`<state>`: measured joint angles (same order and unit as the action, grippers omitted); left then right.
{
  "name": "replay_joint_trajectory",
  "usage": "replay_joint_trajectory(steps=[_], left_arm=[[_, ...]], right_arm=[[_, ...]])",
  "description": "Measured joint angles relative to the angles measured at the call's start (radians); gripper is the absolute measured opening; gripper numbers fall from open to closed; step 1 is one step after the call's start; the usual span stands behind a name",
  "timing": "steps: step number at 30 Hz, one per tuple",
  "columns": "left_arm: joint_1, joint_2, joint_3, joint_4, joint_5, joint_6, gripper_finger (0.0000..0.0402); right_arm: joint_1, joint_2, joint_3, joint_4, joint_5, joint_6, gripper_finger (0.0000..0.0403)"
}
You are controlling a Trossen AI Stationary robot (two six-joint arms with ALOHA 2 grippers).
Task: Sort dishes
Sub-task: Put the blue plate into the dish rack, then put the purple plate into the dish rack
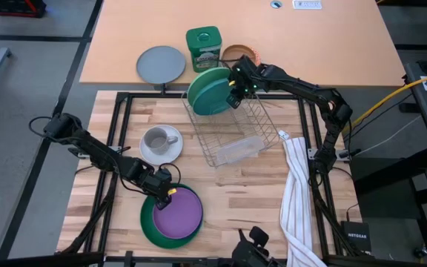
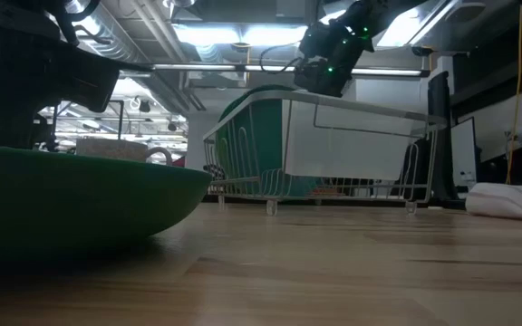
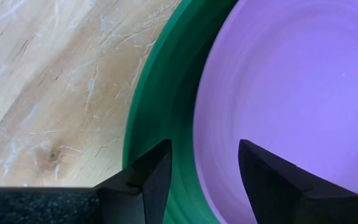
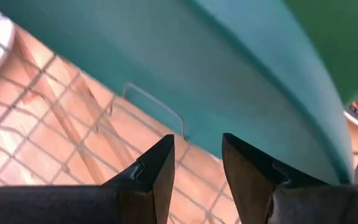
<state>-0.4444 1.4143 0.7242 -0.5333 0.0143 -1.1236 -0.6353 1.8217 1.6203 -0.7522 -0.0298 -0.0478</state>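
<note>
1. Plates come first at the near edge of the table: a purple plate (image 1: 178, 213) lies inside a dark green plate (image 1: 148, 222), whose rim shows as a crescent on the left side.
2. The left gripper (image 1: 167, 195) sits over the far-left rim of that stack. In its wrist view the fingers (image 3: 151, 180) stand spread, one over the green rim, the other over the purple surface, and nothing is pinched between them.
3. Bare wood lies left of the stack, with more between the stack and the striped cloth (image 1: 296, 196) that hangs down the right side.
4. Farther in, a grey mug (image 1: 156, 139) stands on a white saucer (image 1: 161, 150), apart from both the stack and the rack.
5. The wire rack (image 1: 236, 133) sits right of the mug. Its near part holds only a clear tray (image 1: 237, 150); the open slots show in the high view.
6. At the rack's far-left end a teal plate (image 1: 217, 96) and a light green plate (image 1: 201, 85) stand on edge, leaning together.
7. The right gripper (image 1: 234, 93) hangs just at the teal plate's right edge. Its fingers (image 4: 157, 171) are partly parted with a gap between them, and the plate's underside passes close above; I cannot tell if they touch it.
8. Farthest off, on the tan tabletop (image 1: 332, 44), stand a flat grey plate (image 1: 161, 64), a green tin (image 1: 203, 47) and a brown plate (image 1: 243, 53).
</note>
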Motion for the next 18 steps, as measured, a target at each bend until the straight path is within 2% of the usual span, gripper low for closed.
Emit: replay_joint_trajectory(steps=[6,18], left_arm=[[0.000,0.000,0.000,0.000,0.000,-0.002,0.0172],[0.000,0.000,0.000,0.000,0.000,-0.002,0.0172]], right_arm=[[0.000,0.000,0.000,0.043,0.000,0.029,0.0138],[0.000,-0.001,0.000,-0.165,0.000,0.070,0.0138]])
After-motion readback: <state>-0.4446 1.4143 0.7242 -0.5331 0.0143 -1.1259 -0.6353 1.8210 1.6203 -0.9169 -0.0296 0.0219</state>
